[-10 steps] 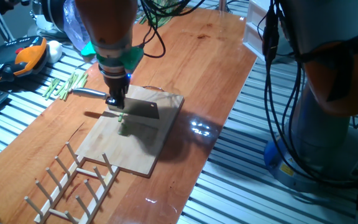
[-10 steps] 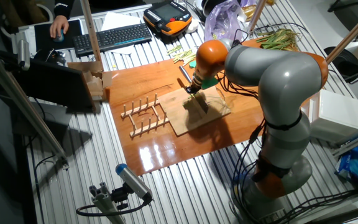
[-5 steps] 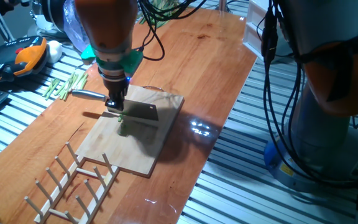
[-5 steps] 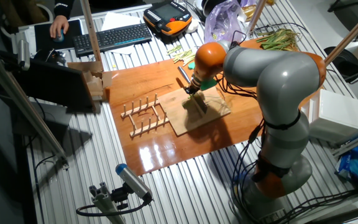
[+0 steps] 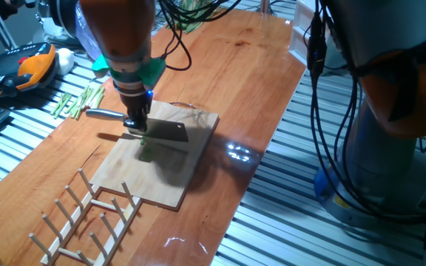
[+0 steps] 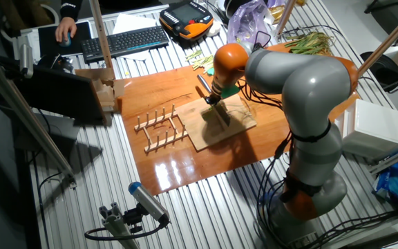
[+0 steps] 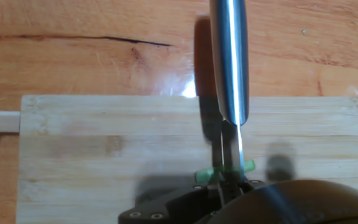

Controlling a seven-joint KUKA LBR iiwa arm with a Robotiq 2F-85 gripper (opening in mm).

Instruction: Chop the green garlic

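Note:
My gripper (image 5: 134, 124) is shut on a cleaver at the joint of its steel handle (image 5: 102, 113) and dark blade (image 5: 166, 131). It holds the blade edge-down just over the wooden cutting board (image 5: 176, 177). The green garlic (image 5: 146, 153) lies on the board under the blade as a thin bright green stalk. In the hand view the stalk (image 7: 207, 175) shows on both sides of the blade's thin spine (image 7: 229, 152), and the handle (image 7: 229, 56) points away from me. In the other fixed view the gripper (image 6: 214, 102) stands over the board (image 6: 226, 130).
A bunch of pale green stalk sections (image 5: 76, 101) lies left of the board. A wooden peg rack (image 5: 87, 214) sits at the board's near end. Leafy green stalks (image 6: 309, 43) lie at the table's far end. A teach pendant (image 5: 35, 63) and keyboard (image 6: 126, 41) lie off the wooden table.
The gripper has stayed about where it was with the cleaver. The blade stays over the green stalk.

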